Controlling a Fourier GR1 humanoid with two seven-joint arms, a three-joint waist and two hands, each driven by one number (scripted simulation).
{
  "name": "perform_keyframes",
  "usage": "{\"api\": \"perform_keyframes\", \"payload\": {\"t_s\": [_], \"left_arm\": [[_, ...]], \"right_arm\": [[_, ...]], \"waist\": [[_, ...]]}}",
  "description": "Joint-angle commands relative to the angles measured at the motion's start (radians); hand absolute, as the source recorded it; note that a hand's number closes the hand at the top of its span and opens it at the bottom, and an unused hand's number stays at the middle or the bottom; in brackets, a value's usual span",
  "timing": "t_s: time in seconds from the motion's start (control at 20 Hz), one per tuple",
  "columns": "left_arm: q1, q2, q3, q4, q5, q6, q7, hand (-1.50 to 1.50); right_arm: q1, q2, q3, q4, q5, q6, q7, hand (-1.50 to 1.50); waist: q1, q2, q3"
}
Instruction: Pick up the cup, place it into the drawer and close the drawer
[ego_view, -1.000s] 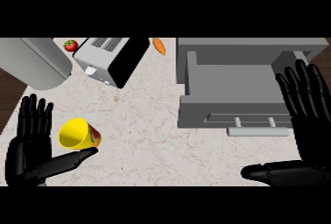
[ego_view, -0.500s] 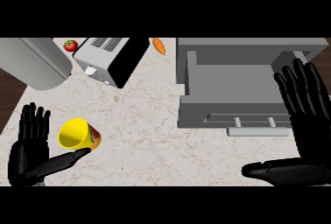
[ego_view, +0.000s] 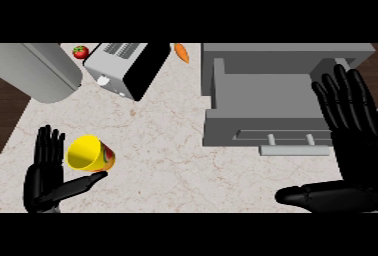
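Count on the counter (ego_view: 184, 165): one yellow cup (ego_view: 89, 154), one open grey drawer (ego_view: 269, 92), one toaster (ego_view: 127, 67), one tomato (ego_view: 80, 51), one carrot (ego_view: 181, 53), one grey cylinder (ego_view: 40, 70) at upper left; two hands, both mine. My left hand (ego_view: 46, 181) stood at lower left, fingers straight and released, thumb reaching out under the cup; the cup stood upright, mouth up, just beside the fingers and touching the thumb tip, not grasped. My right hand (ego_view: 347, 112) stood open at the right edge, fingers straight over the drawer's right side, thumb low at lower right; it held nothing. The counter's left edge ran near the cup; bare marble lay between cup and drawer front; the drawer's inside showed nothing in it.
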Motion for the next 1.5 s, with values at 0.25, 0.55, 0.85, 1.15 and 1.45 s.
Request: {"api": "perform_keyframes", "payload": {"t_s": [0.25,0.55,0.85,1.15,1.45], "left_arm": [[-0.076,0.019,0.052,0.237,0.038,-0.025,-0.162,-1.5],[-0.077,0.068,0.07,0.306,0.047,-0.045,-0.195,-1.5],[-0.109,0.045,0.054,0.452,0.045,-0.065,-0.319,-1.5],[-0.221,0.103,0.07,0.694,0.042,-0.112,-0.425,-1.5],[-0.273,0.089,0.067,0.692,0.084,-0.117,-0.4,-1.5]], "right_arm": [[0.017,0.004,0.006,-0.044,-0.002,0.001,0.025,-1.5],[-0.025,-0.022,-0.038,0.077,-0.021,0.045,-0.046,-1.5],[0.066,-0.005,-0.005,-0.081,-0.03,0.033,0.025,-1.5],[-0.004,0.02,0.044,-0.07,0.038,-0.02,0.064,-1.5],[0.003,0.033,0.054,0.024,0.064,0.0,-0.035,-1.5]], "waist": [[-0.001,0.0,0.0],[0.001,0.0,0.0],[-0.002,-0.001,0.0],[-0.002,0.0,0.0],[-0.001,0.0,0.0]]}}
